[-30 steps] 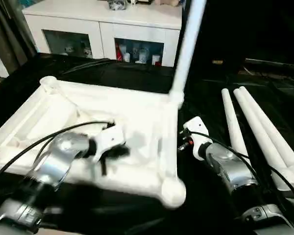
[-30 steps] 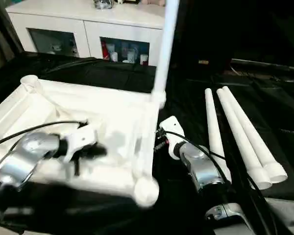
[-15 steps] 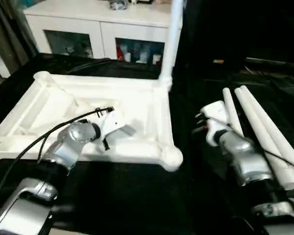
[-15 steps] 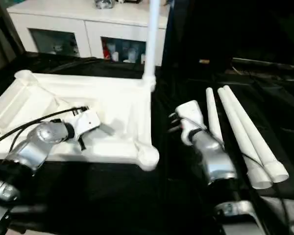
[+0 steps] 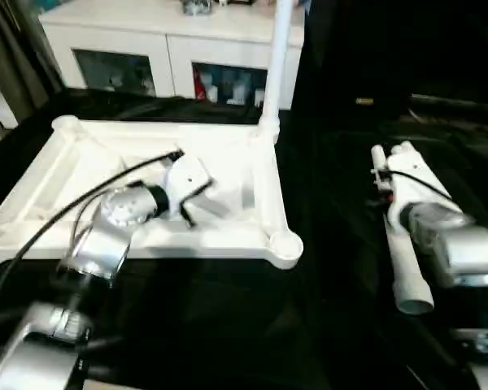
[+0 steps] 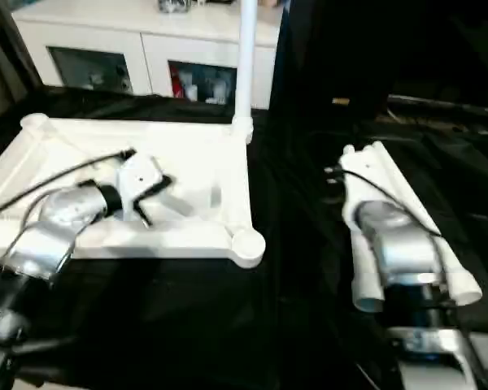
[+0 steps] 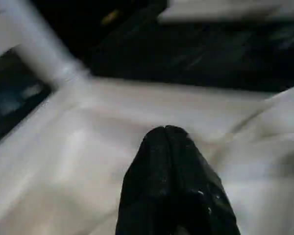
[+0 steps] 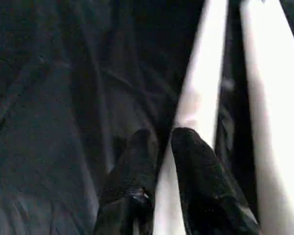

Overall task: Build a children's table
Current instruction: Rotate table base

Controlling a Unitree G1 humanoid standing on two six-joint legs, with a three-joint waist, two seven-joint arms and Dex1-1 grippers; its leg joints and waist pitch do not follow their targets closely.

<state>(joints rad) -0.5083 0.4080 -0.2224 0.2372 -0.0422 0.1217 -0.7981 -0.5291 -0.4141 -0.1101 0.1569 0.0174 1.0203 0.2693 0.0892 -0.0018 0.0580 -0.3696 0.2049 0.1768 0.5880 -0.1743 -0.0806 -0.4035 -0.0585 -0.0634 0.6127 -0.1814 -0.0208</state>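
**Right arm swings over the loose legs; left gripper stays shut above the tabletop**

Since a second ago, the right arm has swung away from the tabletop's edge and out over the loose legs lying on the black cloth, and its wrist now tips downward. Its fingers, pressed together before, have parted a little. The left arm has shifted slightly further in over the tabletop.

The white tabletop (image 5: pixel 252 175) lies upside down on the black cloth (image 5: pixel 333 203), ribbed underside up, with round sockets at its corners. One leg (image 5: pixel 278 49) already stands upright in the far right corner socket. The near right corner socket (image 5: pixel 286 244) is open and bare.

The left gripper (image 7: pixel 167 134) hangs over the inside of the tabletop with its two black fingers pressed together, holding nothing.

The right gripper (image 8: pixel 161 139) hovers above the loose legs (image 6: pixel 366 280), which lie side by side to the right of the tabletop, well apart from it. Its fingers stand slightly apart with a narrow gap between them, one fingertip (image 8: pixel 186 139) over the nearest loose leg (image 8: pixel 206 63); whether it touches the leg cannot be told.

Behind the work stands a white glass-doored cabinet (image 5: pixel 171 49).
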